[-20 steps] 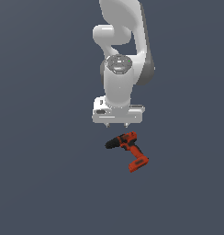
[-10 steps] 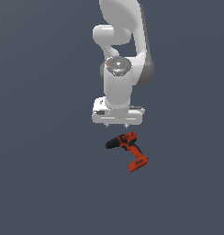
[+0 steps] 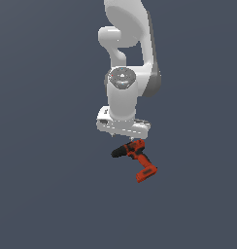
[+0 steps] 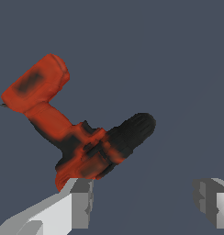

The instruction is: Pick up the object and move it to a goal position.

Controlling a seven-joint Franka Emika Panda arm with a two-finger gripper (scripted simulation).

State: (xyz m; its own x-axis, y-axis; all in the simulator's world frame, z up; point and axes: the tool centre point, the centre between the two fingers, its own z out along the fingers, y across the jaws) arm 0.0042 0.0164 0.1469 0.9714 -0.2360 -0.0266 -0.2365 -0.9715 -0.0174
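Note:
The object, a small red-orange drill (image 3: pixel 138 156) with a black chuck, lies on the dark grey floor just below my gripper (image 3: pixel 124 134). Its chuck points to the exterior view's left and its handle runs toward the lower right. In the wrist view the drill (image 4: pixel 86 142) fills the middle. My gripper (image 4: pixel 146 204) is open, with the fingers (image 4: pixel 81 202) spread wide. One fingertip sits close over the rear of the drill's body; the other stands well off to the side. Nothing is between the fingers.
The white arm (image 3: pixel 125 53) rises straight above the drill. The plain dark grey floor (image 3: pixel 42 194) stretches in every direction, with no other objects or edges in view.
The gripper has sunk slightly toward the drill. The drill has not moved.

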